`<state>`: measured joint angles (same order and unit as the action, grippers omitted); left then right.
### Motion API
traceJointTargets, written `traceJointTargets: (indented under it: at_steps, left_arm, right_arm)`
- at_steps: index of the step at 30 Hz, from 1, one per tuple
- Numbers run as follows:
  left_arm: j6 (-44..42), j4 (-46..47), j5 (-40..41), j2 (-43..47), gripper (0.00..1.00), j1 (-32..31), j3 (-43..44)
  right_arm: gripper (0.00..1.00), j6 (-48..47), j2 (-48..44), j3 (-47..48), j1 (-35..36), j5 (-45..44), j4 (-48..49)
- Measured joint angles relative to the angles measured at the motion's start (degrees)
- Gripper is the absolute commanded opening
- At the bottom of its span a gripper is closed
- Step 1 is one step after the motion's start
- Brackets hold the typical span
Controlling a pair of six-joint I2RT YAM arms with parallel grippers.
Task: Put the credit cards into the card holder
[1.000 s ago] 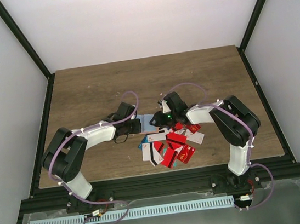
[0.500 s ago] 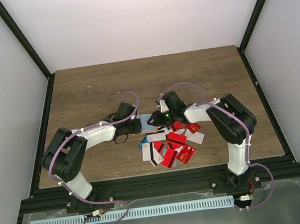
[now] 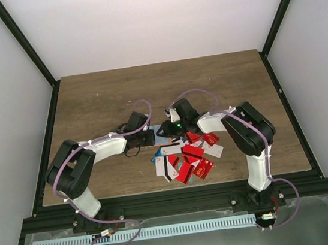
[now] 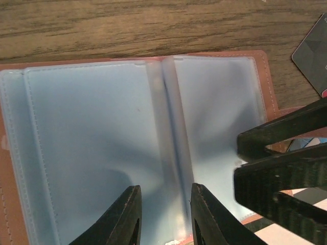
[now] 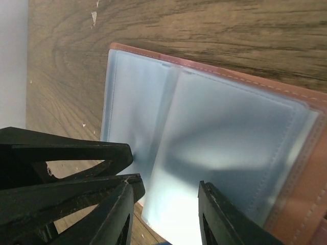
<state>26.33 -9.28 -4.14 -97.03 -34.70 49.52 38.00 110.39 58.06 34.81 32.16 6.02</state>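
Observation:
The card holder [image 3: 158, 129] lies open on the wood, its salmon-brown border framing cloudy blue plastic sleeves [image 4: 92, 143] [image 5: 230, 132]. My left gripper [image 3: 152, 137] [image 4: 164, 188] is open, its tips low over the sleeves on either side of the centre fold. My right gripper [image 3: 166, 130] [image 5: 164, 185] reaches in from the other side, jaws apart over the right-hand sleeve; its fingers [image 4: 286, 132] show in the left wrist view. Nothing is seen clamped in either. The credit cards [image 3: 184, 159], mostly red, lie heaped in front of the holder.
A dark card [image 4: 312, 56] lies just beyond the holder's right edge. The wooden table [image 3: 159, 87] stretches back to a white wall. Black frame rails [image 3: 48, 138] run along both sides, and the front edge [image 3: 173, 189] is close in front of the card heap.
My right gripper has slid left over the card holder, closing in on the left gripper. The left arm, the holder and the card heap have stayed put.

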Motion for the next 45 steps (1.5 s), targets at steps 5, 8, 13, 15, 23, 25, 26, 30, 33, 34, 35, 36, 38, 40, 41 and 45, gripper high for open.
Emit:
traceJointTargets:
  at_steps: [5,8,13,15,23,25,26,30,33,34,35,36,38,40,41,45]
  left_arm:
    - [0.0,0.3,0.0,0.0,0.29,0.0,0.0]
    - [0.0,0.2,0.0,0.6,0.30,0.0,-0.2]
    - [-0.9,0.0,-0.3,4.5,0.33,0.2,-1.0]
    - [-1.6,0.2,-0.5,5.7,0.34,0.1,-1.0]
    - [-3.5,2.1,-0.9,4.8,0.34,0.1,-1.0]
    - [-3.6,3.0,-0.4,4.3,0.33,0.1,-1.0]
    - [-3.6,3.4,-0.3,4.0,0.33,0.1,-1.0]
    - [-3.6,5.0,-0.2,3.3,0.31,0.1,-1.0]
    - [-3.6,6.1,-0.2,2.8,0.32,0.1,-1.0]
    - [-3.6,6.5,-0.2,2.7,0.33,0.1,-1.0]
    - [-3.6,6.7,-0.2,2.6,0.33,0.1,-1.0]
    - [-3.6,6.8,-0.1,2.5,0.33,0.1,-1.0]
    - [-3.6,6.9,0.0,2.5,0.34,0.0,-1.0]
    - [-3.4,7.1,0.4,2.4,0.37,-0.2,-1.0]
    - [-3.3,7.2,0.7,2.4,0.39,-0.4,-1.0]
    - [-2.2,8.1,2.7,2.2,0.41,-1.6,-1.2]
  right_arm:
    - [0.37,0.0,1.4,0.6,0.2,1.3,1.2]
    - [0.37,0.0,1.9,0.8,0.2,1.8,1.8]
    - [0.37,0.0,2.6,0.9,0.2,2.8,3.2]
    - [0.37,0.0,2.9,0.9,0.3,3.9,3.8]
    - [0.37,-0.2,4.4,2.2,-0.1,6.3,4.2]
    - [0.37,-0.5,4.4,2.3,-0.5,6.4,3.7]
    - [0.37,-0.7,4.4,2.4,-0.6,6.4,3.5]
    - [0.37,-0.8,4.7,3.0,-1.0,6.6,3.2]
    - [0.37,-0.8,5.1,3.2,-1.4,7.0,3.5]
    - [0.38,-0.7,5.2,3.3,-1.5,7.2,3.5]
    - [0.37,-0.6,5.3,3.3,-1.6,7.3,3.5]
    - [0.37,-0.6,5.3,3.3,-1.7,7.5,3.6]
    - [0.38,-0.4,5.3,3.3,-1.9,7.7,3.7]
    - [0.37,-0.4,5.3,3.3,-2.1,8.0,3.6]
    - [0.37,-0.4,5.3,3.3,-2.3,8.2,3.5]
    - [0.38,-1.3,4.6,3.3,-3.1,8.5,1.7]
